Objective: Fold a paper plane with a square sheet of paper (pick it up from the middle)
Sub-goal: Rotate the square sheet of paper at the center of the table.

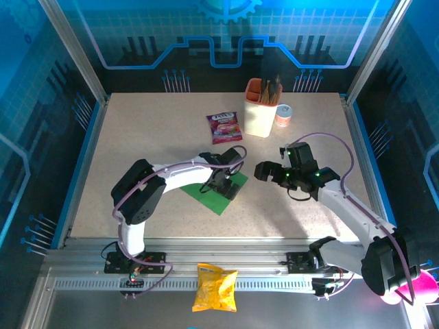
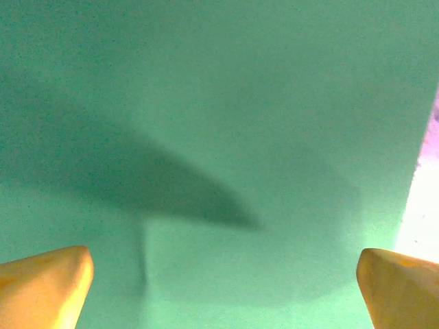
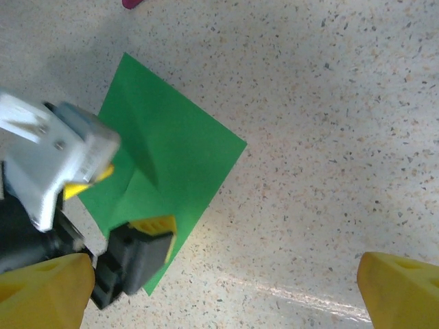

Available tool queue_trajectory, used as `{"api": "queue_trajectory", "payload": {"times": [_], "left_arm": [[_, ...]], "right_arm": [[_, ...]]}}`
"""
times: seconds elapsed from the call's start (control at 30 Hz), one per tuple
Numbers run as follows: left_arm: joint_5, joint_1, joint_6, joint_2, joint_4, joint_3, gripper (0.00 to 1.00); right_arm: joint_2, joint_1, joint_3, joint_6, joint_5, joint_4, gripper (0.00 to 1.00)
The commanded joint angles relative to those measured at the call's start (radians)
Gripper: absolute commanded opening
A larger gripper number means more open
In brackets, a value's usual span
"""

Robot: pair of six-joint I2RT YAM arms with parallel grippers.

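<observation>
- Fingers (image 2: 48,284) of the left gripper (image 1: 221,184) stand spread wide, low over the middle of the square sheet of paper (image 1: 214,201), which lies flat on the table (image 1: 137,151).
- Right gripper (image 1: 274,173), likewise splayed and empty, hangs near the sheet's right side.

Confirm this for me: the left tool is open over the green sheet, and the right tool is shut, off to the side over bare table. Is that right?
Not quite. The right tool is open, not shut: the right wrist view shows its yellow fingertips standing wide apart over the bare table. The rest holds: the left tool is open over the square sheet of paper.
</observation>
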Motion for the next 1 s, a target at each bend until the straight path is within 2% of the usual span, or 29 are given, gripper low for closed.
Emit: {"api": "queue_trajectory", "payload": {"times": [0.0, 0.17, 0.3, 0.4, 0.53, 0.63, 0.97], "left_arm": [[0.031, 0.045, -0.176, -0.124, 0.000, 0.021, 1.00], [0.181, 0.062, -0.613, -0.201, 0.125, -0.051, 1.00], [0.152, 0.058, -0.945, -0.209, 0.154, -0.094, 1.00], [0.090, 0.054, -1.087, -0.171, 0.070, -0.047, 1.00], [0.060, 0.062, -1.173, -0.075, -0.078, 0.078, 1.00], [0.086, 0.070, -1.213, -0.004, -0.101, 0.121, 1.00], [0.070, 0.074, -1.223, 0.094, -0.156, 0.124, 1.00]], "right_arm": [[-0.007, 0.013, -0.003, 0.033, 0.011, -0.013, 0.99], [0.029, 0.016, 0.004, 0.032, 0.026, -0.010, 0.99], [0.059, 0.014, 0.022, 0.021, 0.040, -0.011, 0.99], [0.069, 0.014, 0.031, 0.017, 0.046, -0.011, 0.99], [0.074, 0.014, 0.034, 0.016, 0.050, -0.012, 0.99], [0.074, 0.014, 0.035, 0.015, 0.051, -0.019, 0.99], [0.027, -0.007, 0.037, 0.003, 0.065, -0.060, 0.99]]}}
